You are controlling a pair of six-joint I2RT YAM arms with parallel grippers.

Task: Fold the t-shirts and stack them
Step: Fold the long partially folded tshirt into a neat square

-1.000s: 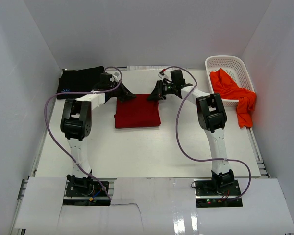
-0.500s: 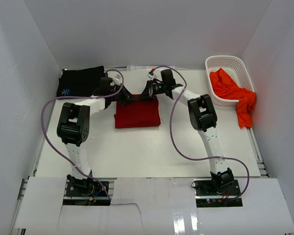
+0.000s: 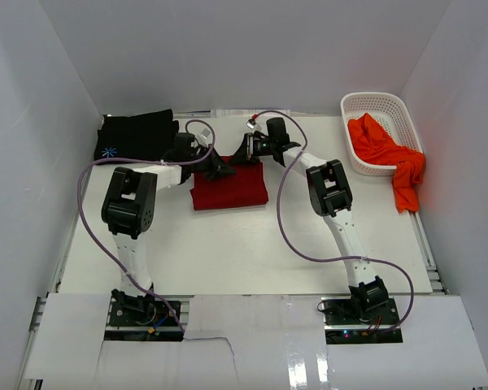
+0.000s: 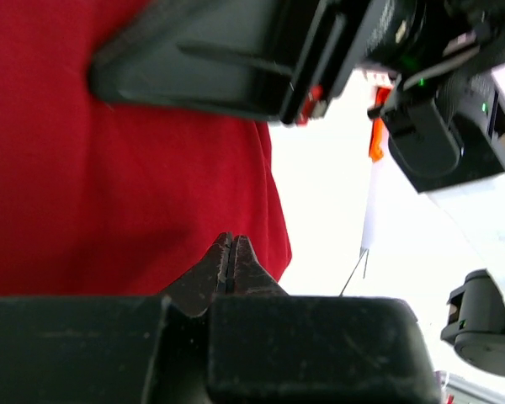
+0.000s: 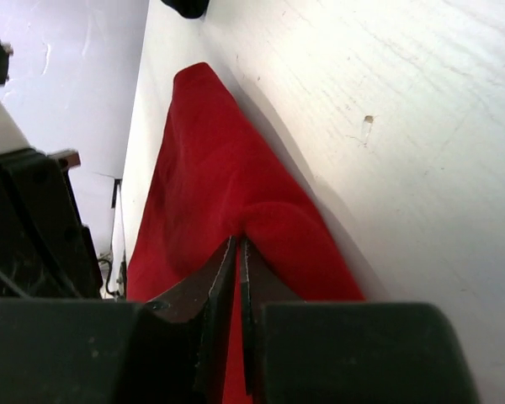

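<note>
The dark red t-shirt point(image 3: 228, 188) lies folded in a rectangle at mid-table, slightly askew. My left gripper point(image 3: 220, 169) point(image 4: 229, 240) is shut at the middle of its far half, tips against the cloth; no cloth shows between them. My right gripper point(image 3: 244, 154) point(image 5: 238, 244) is at the far edge, jaws nearly together and pinching a puckered fold of the red shirt point(image 5: 236, 194). A folded black t-shirt point(image 3: 134, 135) with a small blue print lies at the back left. The orange-red t-shirt point(image 3: 384, 148) spills over the basket's near side.
The white slotted basket point(image 3: 374, 99) stands at the back right corner. White walls close in the table on three sides. Purple cables loop from both arms over the table. The two grippers are very close together above the red shirt's far half.
The right arm swung left, bringing its gripper nearer the left one. The red shirt's far edge shifted and the shirt now lies slightly tilted.
</note>
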